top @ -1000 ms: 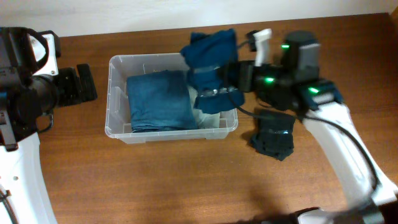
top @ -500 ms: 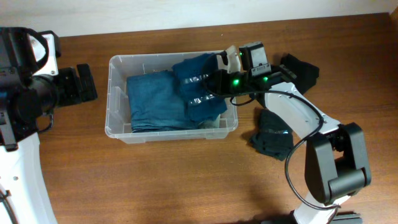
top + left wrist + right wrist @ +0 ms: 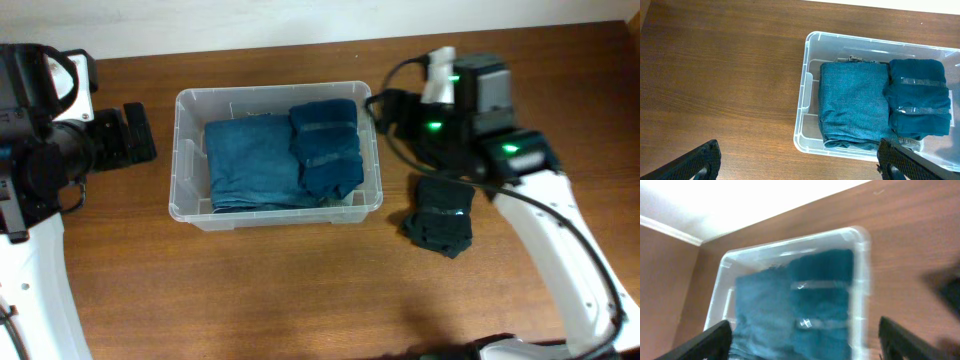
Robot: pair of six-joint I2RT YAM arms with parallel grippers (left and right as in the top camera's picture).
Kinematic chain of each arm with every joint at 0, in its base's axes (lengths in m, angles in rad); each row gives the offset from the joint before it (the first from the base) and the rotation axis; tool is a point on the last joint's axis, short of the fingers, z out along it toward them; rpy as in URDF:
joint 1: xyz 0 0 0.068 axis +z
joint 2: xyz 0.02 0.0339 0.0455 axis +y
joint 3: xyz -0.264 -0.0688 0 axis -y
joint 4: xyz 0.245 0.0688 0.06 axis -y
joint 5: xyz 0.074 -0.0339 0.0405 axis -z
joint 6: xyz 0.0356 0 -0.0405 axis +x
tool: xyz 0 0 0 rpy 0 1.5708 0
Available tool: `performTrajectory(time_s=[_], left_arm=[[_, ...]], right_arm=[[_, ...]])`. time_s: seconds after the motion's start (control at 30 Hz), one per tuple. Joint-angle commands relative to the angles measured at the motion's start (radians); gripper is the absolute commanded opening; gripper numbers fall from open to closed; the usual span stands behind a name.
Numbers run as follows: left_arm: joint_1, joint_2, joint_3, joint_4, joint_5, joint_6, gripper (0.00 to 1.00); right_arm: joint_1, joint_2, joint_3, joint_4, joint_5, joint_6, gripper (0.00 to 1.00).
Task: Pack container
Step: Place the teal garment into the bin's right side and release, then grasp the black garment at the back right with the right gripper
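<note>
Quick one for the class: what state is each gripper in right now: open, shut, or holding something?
Left gripper: open, holding nothing.
Right gripper: open, holding nothing.

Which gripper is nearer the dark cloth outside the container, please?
Right: the right gripper hangs close by the dark cloth; the left gripper is across the container, past its far end.

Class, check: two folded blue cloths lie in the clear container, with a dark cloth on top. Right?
No. The dark cloth lies on the table beside the container, not on top; the two folded blue cloths lie inside. The overhead view shows it.
</note>
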Motion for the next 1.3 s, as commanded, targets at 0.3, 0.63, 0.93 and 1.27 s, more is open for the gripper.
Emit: performTrajectory(time_s=[0.3, 0.63, 0.93, 1.27], left_arm=[[0.001, 0.003, 0.001, 0.000, -0.006, -0.010, 0.99], [0.001, 0.003, 0.001, -0.001, -0.006, -0.010, 1.00], [0.001, 0.003, 0.001, -0.001, -0.006, -0.010, 0.99], [0.001, 0.003, 0.001, -0.001, -0.006, -0.010, 0.99]], right_arm=[[-0.466, 0.150, 0.002, -0.143, 0.043, -0.071, 1.00], [-0.505, 0.486, 0.002, -0.064, -0.059, -0.132, 1.00], [-0.504, 0.628, 0.002, 0.082, -0.201, -0.129, 0.81], [-0.500, 0.719, 0.002, 0.082, -0.166, -0.091, 0.39]])
